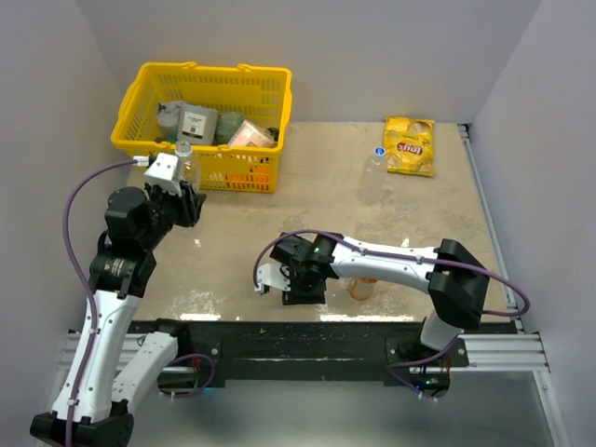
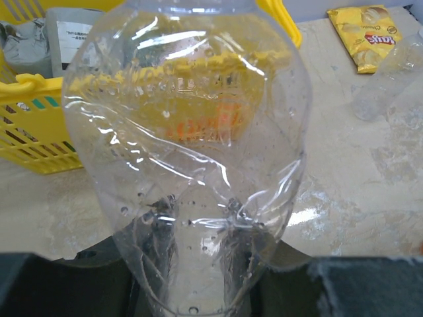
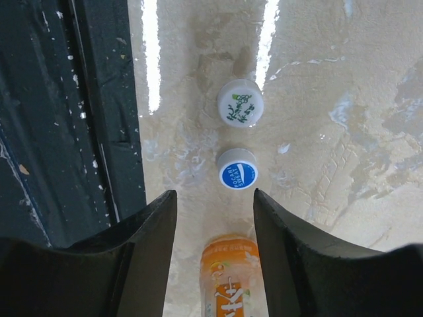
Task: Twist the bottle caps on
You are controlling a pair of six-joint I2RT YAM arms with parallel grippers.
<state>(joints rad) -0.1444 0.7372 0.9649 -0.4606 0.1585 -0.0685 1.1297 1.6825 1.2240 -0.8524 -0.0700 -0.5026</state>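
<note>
My left gripper (image 1: pixel 189 193) (image 2: pixel 198 221) is shut on a clear bottle (image 1: pixel 186 160) (image 2: pixel 192 132), held up in front of the basket; its dark fingers (image 2: pixel 153 231) show through the plastic. A second clear bottle (image 1: pixel 374 166) (image 2: pixel 388 79) stands at the back with a blue cap (image 1: pixel 379 151) on its neck. My right gripper (image 1: pixel 291 279) (image 3: pixel 215 195) hangs open over the table near the front rail. Just beyond its tips lie a blue cap (image 3: pixel 238 170) and a whitish cap (image 3: pixel 240 103). The orange bottle (image 1: pixel 363 287) (image 3: pixel 231 277) stands on the table beside the jaws, with neither finger touching it.
A yellow basket (image 1: pixel 149 138) (image 2: pixel 33 142) of packets stands at the back left. A yellow chip bag (image 1: pixel 410 145) (image 2: pixel 367 33) lies at the back right. The black front rail (image 1: pixel 307 337) (image 3: pixel 66 132) runs close beside the caps.
</note>
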